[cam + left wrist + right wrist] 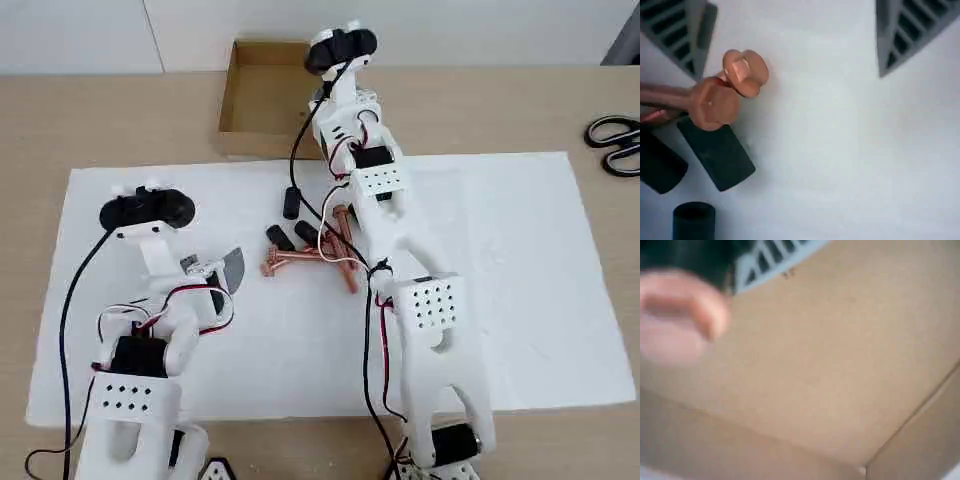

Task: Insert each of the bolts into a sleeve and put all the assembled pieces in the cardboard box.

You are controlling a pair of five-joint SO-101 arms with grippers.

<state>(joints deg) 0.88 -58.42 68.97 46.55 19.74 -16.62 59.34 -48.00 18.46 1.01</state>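
My right gripper (pixel 322 105) hangs over the cardboard box (pixel 255 100), shut on a copper bolt (pixel 677 315) in a black sleeve (pixel 685 257). The box's brown floor (pixel 830 365) lies close beneath them in the right wrist view. A pile of loose copper bolts (pixel 310 258) lies mid-sheet, with three black sleeves (pixel 291 202) (pixel 279 238) (pixel 306 232) beside it. My left gripper (pixel 222 272) stands open just left of the pile. In the left wrist view its fingers (pixel 910 35) spread wide above the sheet, with two bolt heads (pixel 742 70) (pixel 712 102) and sleeves (pixel 715 152) (pixel 692 220) off to one side.
A white sheet (pixel 500 260) covers the middle of the wooden table. Scissors (pixel 615 140) lie at the far right edge. The right arm's links (pixel 400 250) stretch over the sheet, right of the bolt pile.
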